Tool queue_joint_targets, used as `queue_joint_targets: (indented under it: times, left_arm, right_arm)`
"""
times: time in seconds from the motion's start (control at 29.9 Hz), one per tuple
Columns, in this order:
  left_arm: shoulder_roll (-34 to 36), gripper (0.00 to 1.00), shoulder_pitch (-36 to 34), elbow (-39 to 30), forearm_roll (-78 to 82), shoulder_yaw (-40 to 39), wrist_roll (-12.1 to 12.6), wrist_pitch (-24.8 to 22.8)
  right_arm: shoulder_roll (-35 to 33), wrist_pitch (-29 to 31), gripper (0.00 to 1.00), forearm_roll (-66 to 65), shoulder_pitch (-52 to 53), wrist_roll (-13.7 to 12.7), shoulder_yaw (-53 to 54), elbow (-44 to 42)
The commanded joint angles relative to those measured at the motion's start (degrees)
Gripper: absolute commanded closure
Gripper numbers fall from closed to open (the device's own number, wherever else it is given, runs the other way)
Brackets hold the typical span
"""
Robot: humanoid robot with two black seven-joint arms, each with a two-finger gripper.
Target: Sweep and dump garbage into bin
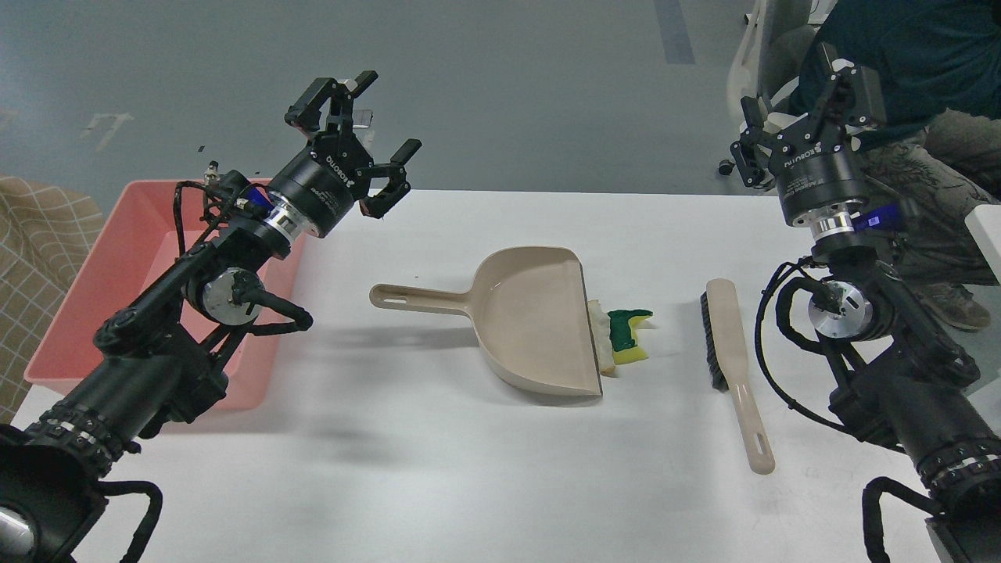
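Note:
The garbage [628, 335], a dark-green and yellow sponge scrap with a whitish crumbly strip, lies on the white table right at the open lip of the beige dustpan [534, 319]. The dustpan's handle points left. A beige hand brush [731, 361] with dark bristles lies to the right of the garbage. The pink bin [125, 266] stands at the table's left edge, partly behind my left arm. My left gripper [366, 138] is open and empty, raised above the table's far left. My right gripper [805, 105] is open and empty, raised above the far right, well above the brush.
A person in a dark teal top [907, 47] sits on a chair beyond the table's far right corner, just behind my right gripper. A checked beige cloth [35, 242] lies left of the bin. A white object [987, 238] sits at the right edge.

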Motion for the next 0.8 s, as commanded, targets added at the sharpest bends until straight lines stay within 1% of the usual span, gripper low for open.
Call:
queue_joint_targets:
  times: [0.0,0.1,0.2,0.23,0.3,0.33,0.4,0.5,0.54,0.67,0.7,0.77]
  left_arm:
    - [0.6,0.02,-0.1,0.0,0.1,-0.2,-0.1,1.5]
    - [1.5,0.02,0.4,-0.5,-0.4,-1.0,-0.1,0.3]
    - [1.2,0.02,-0.1,0.5,-0.4,-1.1,0.2,1.7]
    - [1.0,0.02,-0.1,1.2,-0.5,-1.3,0.1,3.1]
    - [-0.1,0.02,-0.2,1.8,-0.5,-1.2,-0.2,4.4]
    - [-1.0,0.02,-0.3,1.9,-0.5,-1.2,-0.4,4.2]
    - [-1.2,0.02,-0.4,1.9,-0.4,-1.0,-0.7,3.7]
    - [-1.2,0.02,-0.4,1.9,-0.1,-1.1,-1.0,1.6]
    - [-1.3,0.02,-0.7,1.8,0.1,-1.1,-1.4,1.4]
    - [-1.4,0.02,-0.8,1.5,0.3,-0.9,-2.4,1.4]
    - [-1.2,0.02,-0.8,1.0,0.3,-0.6,-2.6,1.1]
    - [-0.6,0.02,-0.7,-0.1,0.4,-0.2,-2.4,-0.5]
  right_arm:
    - [0.0,-0.1,0.00,0.0,0.3,0.0,-1.0,0.4]
    - [-0.2,-0.1,0.00,0.0,0.5,0.0,-1.2,0.1]
    - [-0.7,0.1,0.00,-0.2,1.6,0.0,-1.4,-0.6]
    - [-1.9,0.3,0.00,-0.1,1.8,0.0,-1.4,-0.6]
    - [-3.1,0.2,0.00,-0.1,2.3,0.0,-1.5,-0.8]
    - [-3.3,0.3,0.00,0.0,2.6,0.0,-1.6,-0.8]
    - [-3.4,0.4,0.00,0.0,2.5,-1.3,-1.6,-0.8]
    - [-3.5,0.4,0.00,0.0,2.3,-6.6,-1.6,-0.8]
    - [-3.5,0.3,0.00,0.0,2.2,-7.9,-1.6,-0.7]
    - [-3.6,0.6,0.00,0.0,2.0,-8.3,-1.6,-0.6]
    - [-3.8,0.6,0.00,0.0,2.0,-8.3,-1.5,-0.6]
    - [-5.0,0.7,0.00,0.0,1.9,-8.1,-1.6,-0.6]
